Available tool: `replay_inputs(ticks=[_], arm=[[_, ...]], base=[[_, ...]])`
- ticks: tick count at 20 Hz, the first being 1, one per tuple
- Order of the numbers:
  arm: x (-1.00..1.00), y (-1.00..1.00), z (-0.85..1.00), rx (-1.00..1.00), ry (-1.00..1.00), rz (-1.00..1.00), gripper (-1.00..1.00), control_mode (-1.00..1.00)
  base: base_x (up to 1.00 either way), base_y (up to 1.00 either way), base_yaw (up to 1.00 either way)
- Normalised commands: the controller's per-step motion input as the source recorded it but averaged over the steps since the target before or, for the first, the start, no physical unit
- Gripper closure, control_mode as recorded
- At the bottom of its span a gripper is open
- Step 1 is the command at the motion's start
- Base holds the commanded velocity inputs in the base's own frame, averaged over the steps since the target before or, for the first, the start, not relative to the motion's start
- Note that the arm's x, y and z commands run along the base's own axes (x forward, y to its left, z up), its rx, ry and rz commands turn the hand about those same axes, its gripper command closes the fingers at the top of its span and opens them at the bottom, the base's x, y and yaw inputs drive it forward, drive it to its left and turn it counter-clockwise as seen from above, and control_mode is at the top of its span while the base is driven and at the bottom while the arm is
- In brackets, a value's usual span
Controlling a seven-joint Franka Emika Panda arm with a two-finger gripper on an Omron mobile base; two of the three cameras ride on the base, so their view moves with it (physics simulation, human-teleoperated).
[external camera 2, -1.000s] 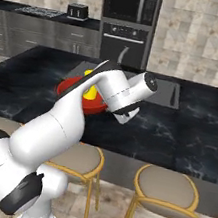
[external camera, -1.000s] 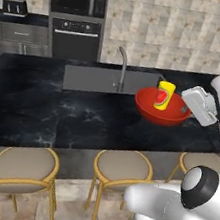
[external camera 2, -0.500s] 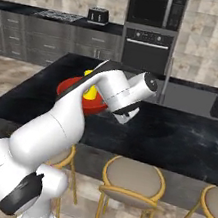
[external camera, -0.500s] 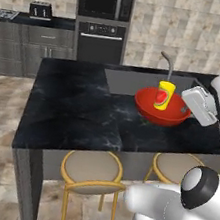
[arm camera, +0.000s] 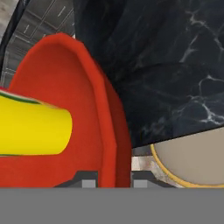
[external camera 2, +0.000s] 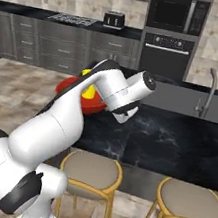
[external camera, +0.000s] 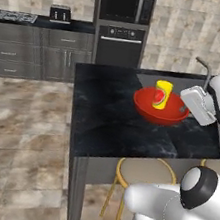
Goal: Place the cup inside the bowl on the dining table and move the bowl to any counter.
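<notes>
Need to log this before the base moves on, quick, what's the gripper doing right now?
Gripper: closed on the rim of the red bowl, with the yellow cup standing inside it.

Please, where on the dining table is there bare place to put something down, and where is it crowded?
Free: the dark top of the dining table between its left edge and the bowl. Crowded: around the bowl, which carries the cup, with the gripper clamped on its rim.
</notes>
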Motion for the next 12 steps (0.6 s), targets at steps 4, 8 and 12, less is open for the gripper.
replay_inputs(ticks=[4, 8, 12], arm=[[0.00, 0.00, 0.00, 0.00, 0.00, 0.00, 1.00, 1.00], [0.00, 0.00, 0.00, 0.00, 0.00, 0.00, 1.00, 1.00], [0.00, 0.00, 0.00, 0.00, 0.00, 0.00, 1.00, 1.00]], base=[[0.41, 1.00, -0.02], [0.41, 1.00, -0.02], [0.34, 1.00, -0.02]])
